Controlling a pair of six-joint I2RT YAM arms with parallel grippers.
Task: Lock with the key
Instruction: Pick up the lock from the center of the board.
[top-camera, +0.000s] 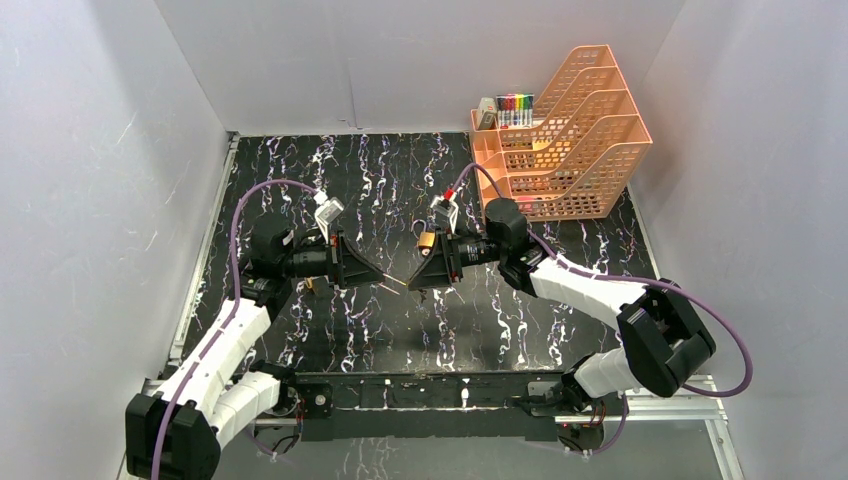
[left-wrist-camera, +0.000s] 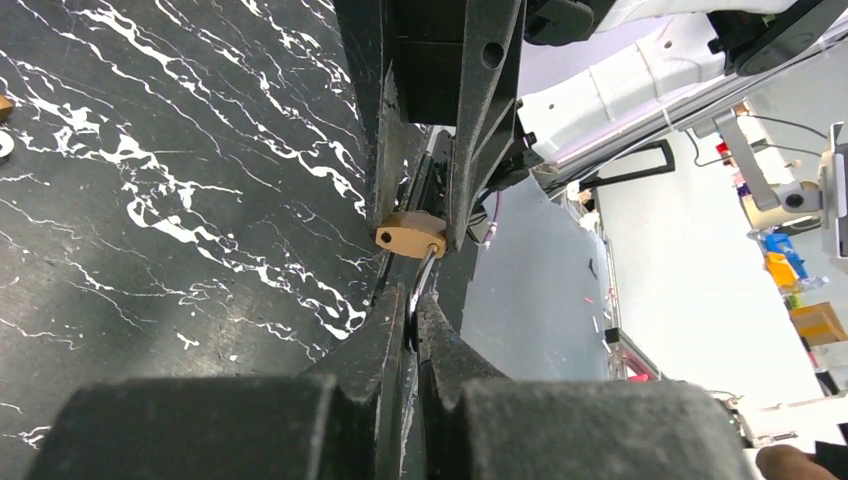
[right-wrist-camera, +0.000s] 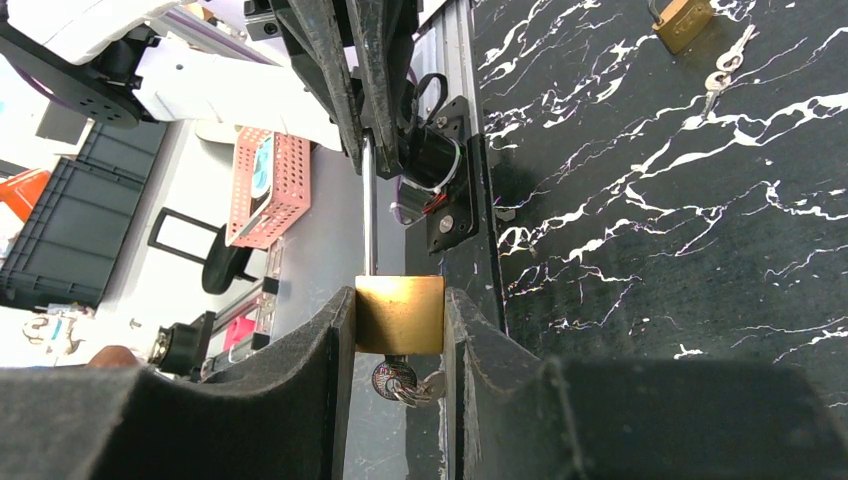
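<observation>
A brass padlock (right-wrist-camera: 400, 313) is held in the air between both grippers, above the black marbled table (top-camera: 380, 180). My right gripper (right-wrist-camera: 400, 300) is shut on the padlock's body. A key (right-wrist-camera: 395, 380) with a ring hangs from the keyhole at the body's near end. The steel shackle (right-wrist-camera: 369, 210) runs away from the body into my left gripper's fingers (right-wrist-camera: 345, 100). In the left wrist view my left gripper (left-wrist-camera: 418, 305) is shut on the shackle (left-wrist-camera: 421, 280), with the padlock body (left-wrist-camera: 411, 235) just beyond. The two grippers meet tip to tip at the table's middle (top-camera: 404, 283).
A second brass padlock (right-wrist-camera: 683, 20) with loose keys (right-wrist-camera: 725, 60) lies on the table near the left arm (top-camera: 310, 287). Another brass piece (top-camera: 427, 240) sits by the right wrist. Orange file trays (top-camera: 565, 135) and markers (top-camera: 515, 108) stand at the back right.
</observation>
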